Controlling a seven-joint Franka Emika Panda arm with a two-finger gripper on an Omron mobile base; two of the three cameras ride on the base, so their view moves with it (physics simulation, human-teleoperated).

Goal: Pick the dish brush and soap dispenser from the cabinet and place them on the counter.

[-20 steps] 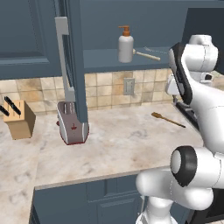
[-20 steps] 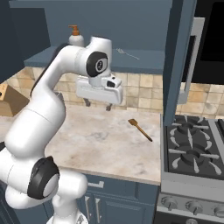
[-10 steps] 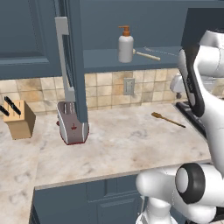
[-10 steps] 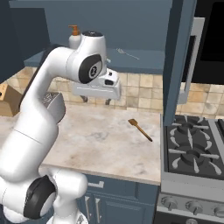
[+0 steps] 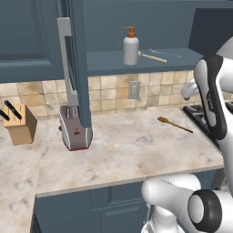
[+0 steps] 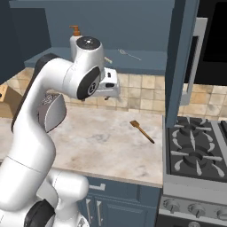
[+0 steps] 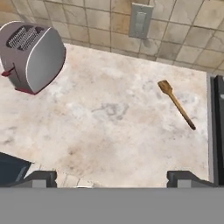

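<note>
**Desk:** Where are the task items right now?

**Operator:** I see the soap dispenser upright on the open shelf of the cabinet, white bottle with an orange pump. The dish brush lies flat just beside it, to its right in my left base view, with a thin grey rod lying behind it. The cabinet's door stands swung open, edge toward me, its silver bar handle running down the edge.

**Desk:** And the gripper?

**Operator:** From the hand view I see the gripper with its tips spread wide at the bottom, nothing between them, looking down on the counter. In the right base view the hand hangs over the counter, below the shelf.

**Desk:** What else is on the counter?

**Operator:** A toaster to the left, an orange-brown wooden utensil well apart on the right near the stove, and a knife block at far left. There is a wall outlet in the tile.

**Desk:** Any labels or writing?

**Operator:** None I can read. The toaster's front has a small mark, too small to make out.
</note>
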